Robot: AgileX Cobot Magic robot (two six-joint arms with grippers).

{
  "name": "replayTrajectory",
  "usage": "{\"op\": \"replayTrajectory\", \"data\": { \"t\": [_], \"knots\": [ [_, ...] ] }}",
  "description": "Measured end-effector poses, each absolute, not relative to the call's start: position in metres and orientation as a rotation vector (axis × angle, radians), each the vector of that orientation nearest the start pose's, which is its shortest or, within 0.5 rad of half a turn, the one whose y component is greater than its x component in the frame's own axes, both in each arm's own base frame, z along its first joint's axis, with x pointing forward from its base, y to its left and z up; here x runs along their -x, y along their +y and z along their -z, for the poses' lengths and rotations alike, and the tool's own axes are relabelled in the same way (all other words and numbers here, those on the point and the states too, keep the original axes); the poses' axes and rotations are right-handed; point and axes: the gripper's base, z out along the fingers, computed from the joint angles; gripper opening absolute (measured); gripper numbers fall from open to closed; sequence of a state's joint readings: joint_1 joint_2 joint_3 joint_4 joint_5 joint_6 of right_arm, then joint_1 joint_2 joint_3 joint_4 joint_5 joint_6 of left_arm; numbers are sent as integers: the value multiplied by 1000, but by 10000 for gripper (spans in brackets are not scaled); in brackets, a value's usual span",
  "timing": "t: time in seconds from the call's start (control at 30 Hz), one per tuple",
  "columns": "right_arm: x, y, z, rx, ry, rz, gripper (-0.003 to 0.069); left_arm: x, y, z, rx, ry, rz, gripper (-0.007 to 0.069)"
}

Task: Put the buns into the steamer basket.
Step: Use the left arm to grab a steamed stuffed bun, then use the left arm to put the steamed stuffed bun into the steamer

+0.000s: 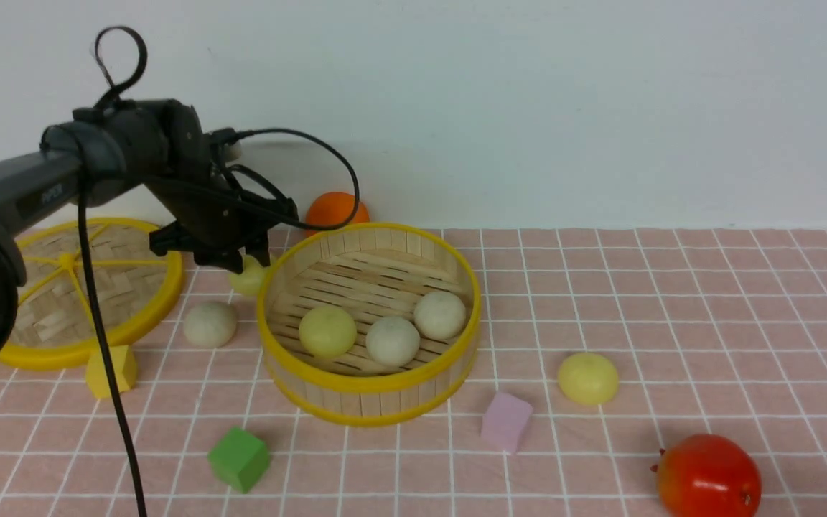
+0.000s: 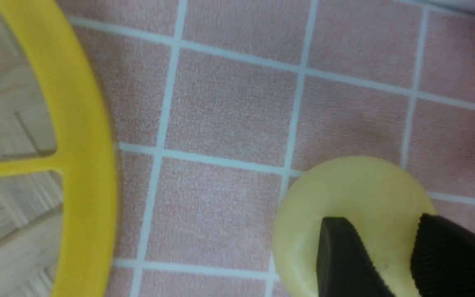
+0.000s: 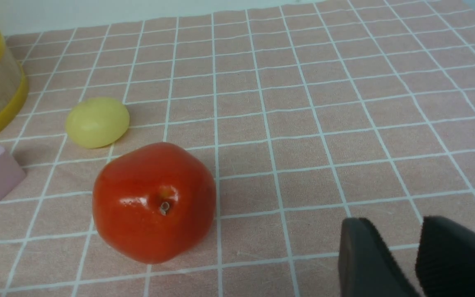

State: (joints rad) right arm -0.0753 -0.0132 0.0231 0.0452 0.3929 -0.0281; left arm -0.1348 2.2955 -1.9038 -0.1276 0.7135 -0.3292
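Note:
The steamer basket [image 1: 369, 388] stands mid-table and holds one pale yellow bun [image 1: 327, 332] and two off-white buns [image 1: 393, 341] [image 1: 440, 314]. My left gripper [image 1: 241, 262] is just behind the basket's left side, shut on a pale yellow bun [image 1: 250, 280]. In the left wrist view its fingers [image 2: 344, 255] pinch that bun's [image 2: 344, 189] top, gripper [image 2: 379, 220]. An off-white bun [image 1: 209, 323] lies left of the basket. Another pale yellow bun [image 1: 588, 378] [image 3: 97, 122] lies to its right. My right gripper [image 3: 386, 222] is slightly open and empty over bare cloth, out of the front view.
The woven lid [image 1: 83, 287] [image 2: 85, 156] lies at far left. An orange ball [image 1: 334, 208] sits behind the basket. A red fruit [image 1: 708, 477] [image 3: 154, 202] is at front right. Yellow [image 1: 112, 370], green [image 1: 239, 458] and pink [image 1: 505, 422] cubes lie in front.

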Motion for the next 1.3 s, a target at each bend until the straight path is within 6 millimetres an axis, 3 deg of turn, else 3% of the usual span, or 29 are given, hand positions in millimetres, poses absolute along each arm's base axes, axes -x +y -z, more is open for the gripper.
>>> {"op": "replayTrajectory", "data": {
  "t": [0.13,0.23,0.37,0.43,0.53,0.6,0.63,0.73,0.87,0.97,1.1,1.3],
  "knots": [
    [-52,-2,-171,-72,1885,26,239,-507,-75,-179,325,2566,297,262],
    [-52,-2,-171,-72,1885,26,239,-507,-75,-182,301,2572,287,182],
    [-52,-2,-171,-72,1885,26,239,-507,-76,-197,287,2598,282,13],
    [-52,-2,-171,-72,1885,26,239,-506,-76,-204,284,2603,281,13],
    [-52,-2,-171,-72,1885,26,239,-492,-75,-244,266,2615,282,13],
    [-52,-2,-171,-72,1885,26,239,-486,-77,-255,258,2618,285,13],
    [-52,-2,-171,-72,1885,26,239,-474,-82,-278,235,2605,297,13],
    [-52,-2,-171,-72,1885,26,239,-458,-103,-293,177,2589,333,13],
    [-52,-2,-171,-72,1885,26,239,-446,-142,-269,85,2622,371,13],
    [-52,-2,-171,-72,1885,26,239,-445,-158,-250,50,2634,376,13],
    [-52,-2,-171,-72,1885,26,239,-454,-160,-227,64,2626,351,13],
    [-52,-2,-171,-72,1885,26,239,-459,-154,-224,69,2600,272,13]
  ]
}}
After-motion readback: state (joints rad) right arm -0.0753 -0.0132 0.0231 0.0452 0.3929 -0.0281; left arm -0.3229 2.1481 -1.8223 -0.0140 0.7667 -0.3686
